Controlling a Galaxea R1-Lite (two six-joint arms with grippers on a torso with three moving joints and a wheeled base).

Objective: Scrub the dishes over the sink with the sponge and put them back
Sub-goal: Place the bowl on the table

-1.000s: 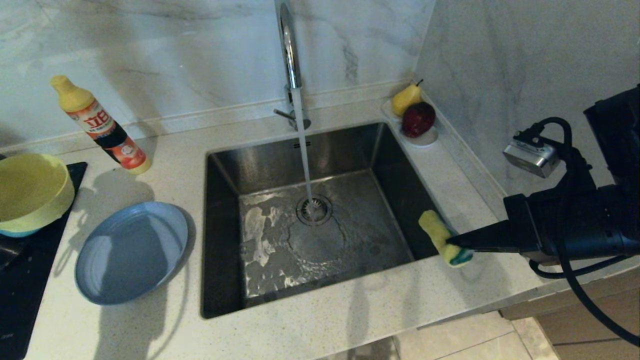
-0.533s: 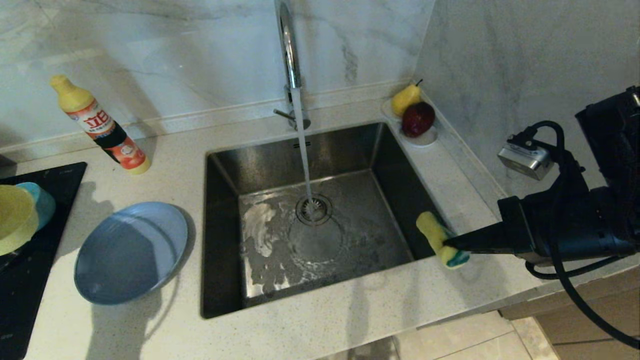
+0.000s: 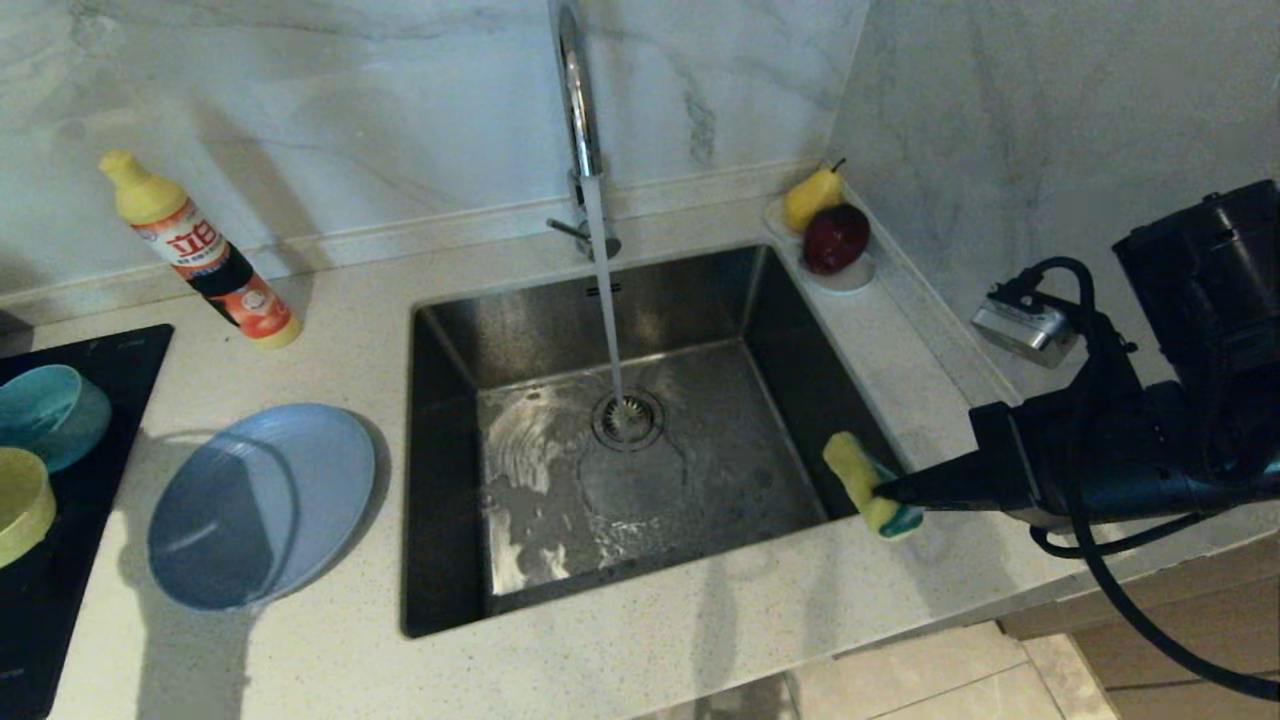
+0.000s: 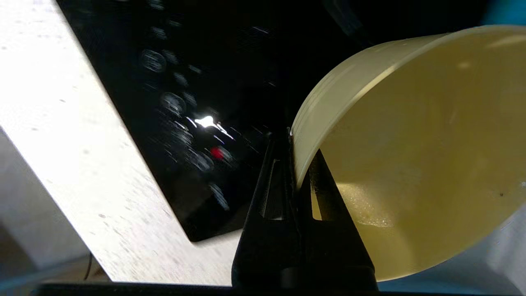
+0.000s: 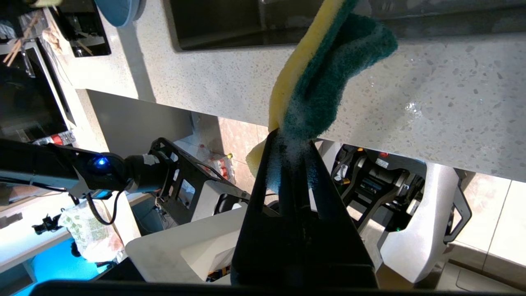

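The yellow bowl [image 3: 22, 500] hangs at the far left edge over the black cooktop [image 3: 70, 580], and my left gripper [image 4: 296, 153] is shut on its rim [image 4: 419, 156]; suds lie inside it. The teal-blue bowl [image 3: 50, 412] sits on the cooktop just behind. On the counter left of the sink [image 3: 660, 290] rests the grey-blue plate [image 3: 262, 503]. My right gripper [image 3: 885, 490] is shut on the sponge [image 3: 866, 480] at the sink's right rim; the green face and yellow foam [image 5: 324, 74] stick out past the fingertips [image 5: 292, 139].
Water runs from the chrome faucet [image 3: 578, 110] onto the drain strainer [image 3: 628, 417]. A detergent bottle [image 3: 205, 255] stands at the back left. A small white dish with a pear and an apple [image 3: 830, 235] sits in the back right corner against the wall.
The yellow bowl has swung left and toward the front, uncovering the teal-blue bowl on the cooktop. My right gripper with the sponge has crept slightly left.
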